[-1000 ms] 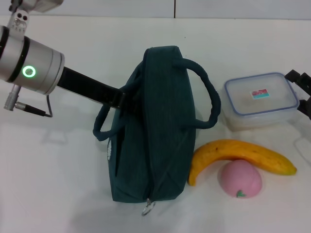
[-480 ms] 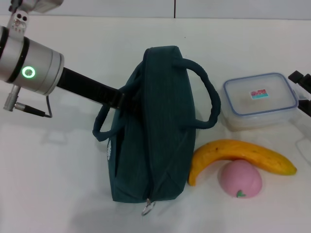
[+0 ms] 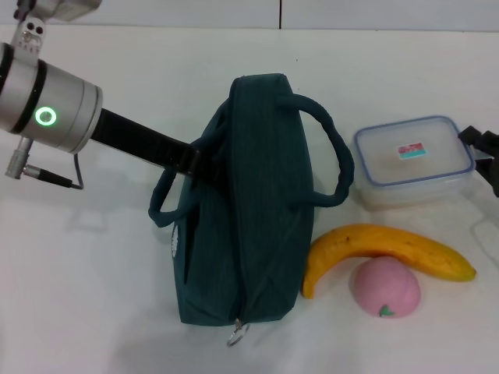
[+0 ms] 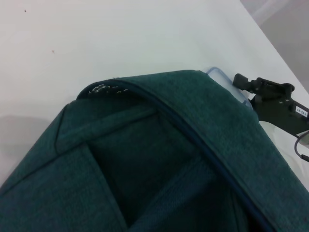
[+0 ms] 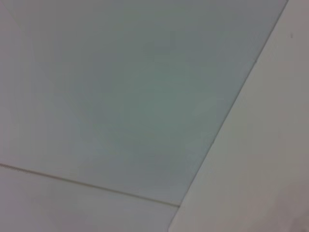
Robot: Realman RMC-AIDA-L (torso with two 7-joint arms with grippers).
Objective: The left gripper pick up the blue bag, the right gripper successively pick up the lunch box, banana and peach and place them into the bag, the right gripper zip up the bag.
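Bag [image 3: 249, 202] first: dark teal-blue, it stands upright in the middle of the white counter [image 3: 93, 265], its two handles looping out to either side and its zipper pull at the end nearest me. My left gripper [image 3: 189, 158] reaches in from the upper left, its dark end against the bag's left edge by the near handle; I cannot tell how its jaws stand, as the fabric hides them. My left wrist camera looks straight into the bag's open mouth [image 4: 145, 159], so the opening is parted there.

To the right of the bag sits the lunch box [image 3: 413, 162], clear with a blue-rimmed lid and a small label on top, just beside the bag's right handle. In front of it lies the banana [image 3: 386, 249], curving from near the bag's side out to the right, and the pink peach [image 3: 385, 286] sits touching the banana's near side.

My right gripper [image 3: 485, 156] shows only as a black piece at the right edge, just beside the lunch box's far right corner; I cannot tell its jaws either. My right wrist camera sees only pale flat surfaces.
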